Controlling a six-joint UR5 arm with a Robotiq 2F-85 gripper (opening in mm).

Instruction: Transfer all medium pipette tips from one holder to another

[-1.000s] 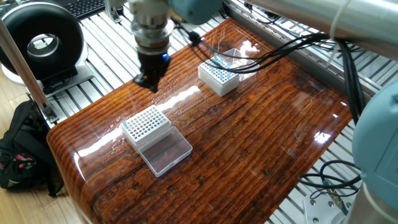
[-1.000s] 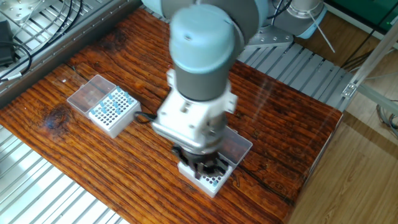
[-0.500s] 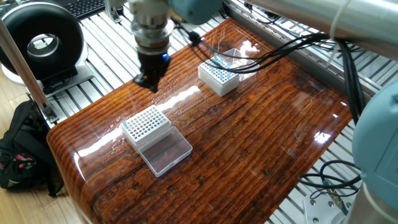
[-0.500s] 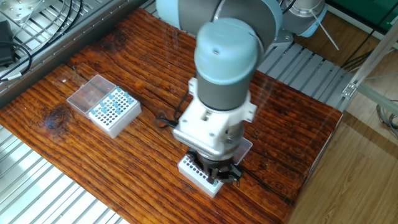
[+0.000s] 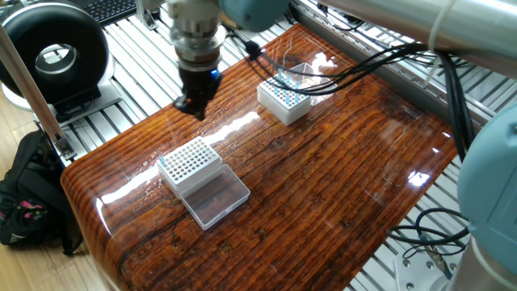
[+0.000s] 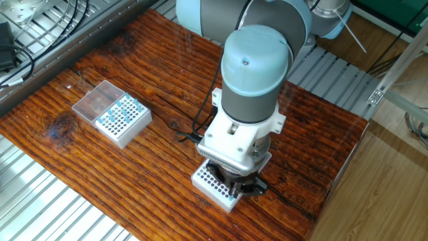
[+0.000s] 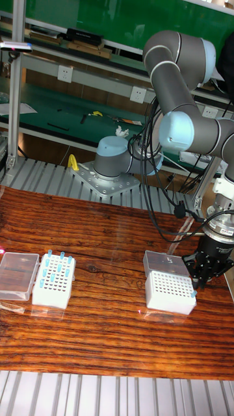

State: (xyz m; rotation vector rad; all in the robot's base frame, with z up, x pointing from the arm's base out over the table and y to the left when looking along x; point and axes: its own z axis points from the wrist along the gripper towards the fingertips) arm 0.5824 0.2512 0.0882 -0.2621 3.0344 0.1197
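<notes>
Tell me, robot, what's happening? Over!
Gripper at the emptier holder's edge, grip unclear. Blue tips mostly in the other holder. Nothing in the way.

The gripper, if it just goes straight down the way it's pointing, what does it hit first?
Likely the right edge of the white holder beneath the gripper, or the wooden table just beside it. One pale-blue tip stands at that edge. Depth is unclear.

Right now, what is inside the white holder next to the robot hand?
The near holder shows only empty grid holes, with one blue tip at its edge beside the hand. Inside the holes cannot be seen.
</notes>
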